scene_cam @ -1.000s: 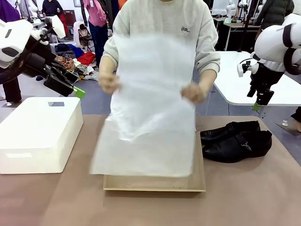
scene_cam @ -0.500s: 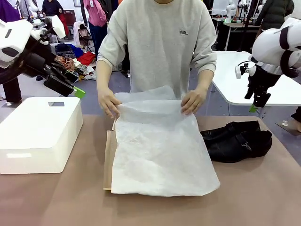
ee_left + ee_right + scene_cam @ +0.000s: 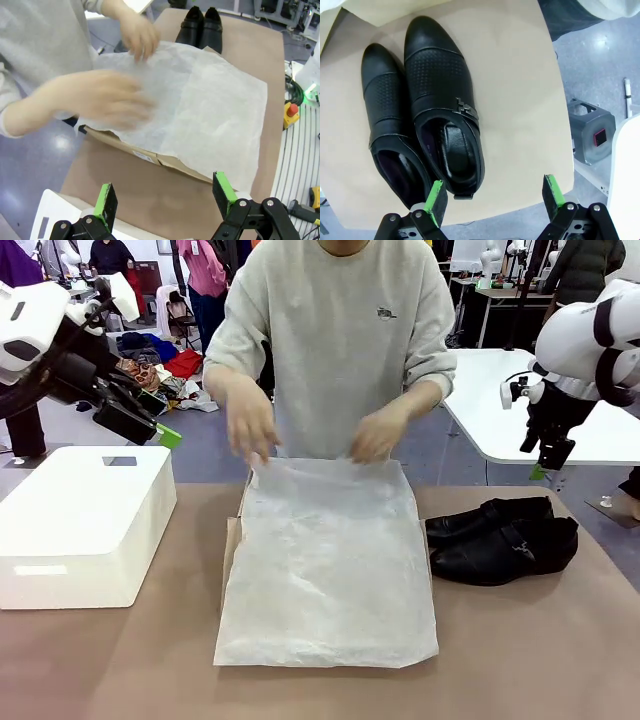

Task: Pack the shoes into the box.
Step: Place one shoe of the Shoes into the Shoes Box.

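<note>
The shoes [image 3: 505, 540] lie side by side on the brown table at the right, black with a small metal buckle [image 3: 465, 106]. A person's hands [image 3: 250, 430] press a white tissue sheet [image 3: 330, 570] that covers the box [image 3: 231, 555], of which a tan edge shows on the left. My left gripper [image 3: 158, 418] hangs open high at the left, above the white box. Above the shoes' right end [image 3: 425, 115], my right gripper [image 3: 548, 458] is open with nothing between its fingers.
A bigger white rounded box [image 3: 80, 520] stands on the table's left side. A white table [image 3: 500, 410] stands behind at the right. A grey stool-like unit [image 3: 590, 135] sits on the floor past the table's edge.
The person has brought the tissue sheet down from chest height and laid it flat over the box, with both hands now at its far edge. The right arm shifted slightly down.
</note>
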